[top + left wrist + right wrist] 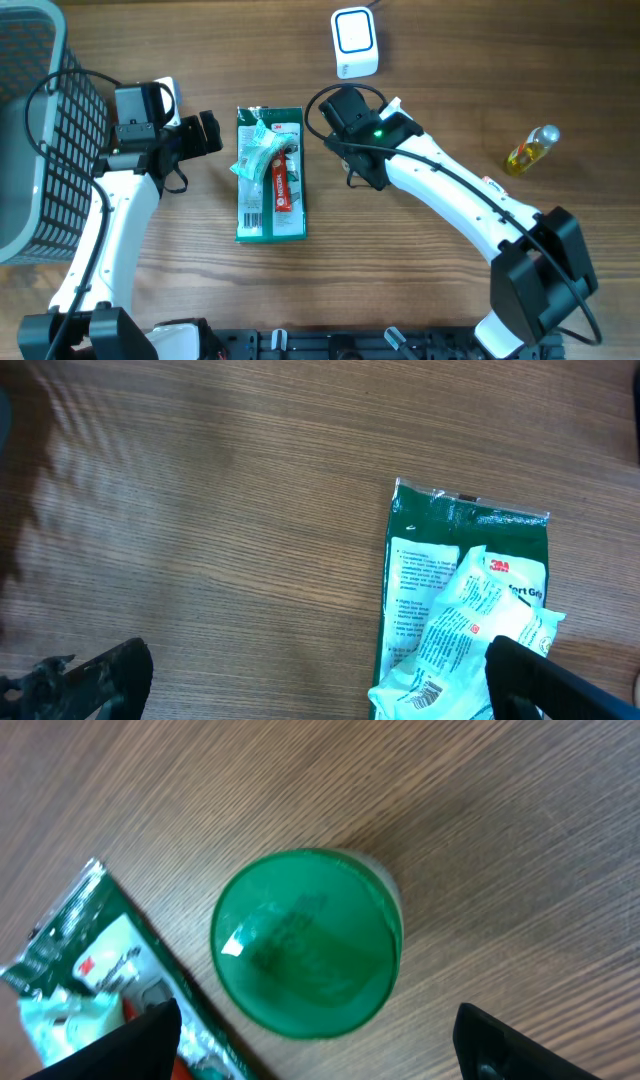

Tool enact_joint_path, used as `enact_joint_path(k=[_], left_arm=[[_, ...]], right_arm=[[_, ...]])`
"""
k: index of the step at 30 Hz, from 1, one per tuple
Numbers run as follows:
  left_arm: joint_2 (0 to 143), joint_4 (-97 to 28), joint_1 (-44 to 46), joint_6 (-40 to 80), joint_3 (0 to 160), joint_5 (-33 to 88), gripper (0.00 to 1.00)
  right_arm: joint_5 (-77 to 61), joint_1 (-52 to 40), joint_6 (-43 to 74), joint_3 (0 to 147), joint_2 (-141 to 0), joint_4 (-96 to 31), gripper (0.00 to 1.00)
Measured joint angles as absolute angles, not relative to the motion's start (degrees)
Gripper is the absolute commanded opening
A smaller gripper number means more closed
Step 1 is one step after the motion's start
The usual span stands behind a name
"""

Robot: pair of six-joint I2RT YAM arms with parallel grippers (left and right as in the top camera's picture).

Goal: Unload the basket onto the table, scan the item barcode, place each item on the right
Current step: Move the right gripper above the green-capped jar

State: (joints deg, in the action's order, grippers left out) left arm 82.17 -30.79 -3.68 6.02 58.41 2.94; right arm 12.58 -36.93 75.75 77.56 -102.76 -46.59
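Note:
A flat green package (pixel 270 205) lies mid-table with a crumpled white packet (pixel 256 155) on its upper part. In the left wrist view the packet (pixel 450 630) shows a small barcode (pixel 425 695) near the bottom edge, on the green package (pixel 470 525). My left gripper (pixel 205 132) stands open just left of the package. My right gripper (pixel 342 112) points down, open (pixel 320 1045), astride a round green container (pixel 307 943) seen from above, with gaps on both sides. A white scanner (pixel 355 42) stands at the back.
A dark mesh basket (pixel 35 130) fills the left edge. A small yellow bottle (pixel 530 150) lies at the right. The green package's corner (pixel 90 935) lies close left of the green container.

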Motion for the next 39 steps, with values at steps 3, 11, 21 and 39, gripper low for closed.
enact_joint_path(k=[3, 11, 21, 39], left_arm=[[82.17, -30.79, -3.68, 6.02, 58.41, 2.92, 1.0], [82.17, -30.79, -3.68, 6.02, 58.41, 2.92, 1.0], [82.17, -30.79, -3.68, 6.02, 58.41, 2.92, 1.0], [82.17, -30.79, -3.68, 6.02, 58.41, 2.92, 1.0]], right_arm=[[13.65, -36.93, 76.75, 77.56, -105.34, -45.69, 0.89], [14.63, -36.93, 76.9, 77.54, -106.91, -44.88, 0.85], [15.31, -36.93, 61.04, 77.52, -106.94, -44.95, 0.72], [13.06, -36.93, 24.47, 84.4, -106.96, -51.05, 0.76]])
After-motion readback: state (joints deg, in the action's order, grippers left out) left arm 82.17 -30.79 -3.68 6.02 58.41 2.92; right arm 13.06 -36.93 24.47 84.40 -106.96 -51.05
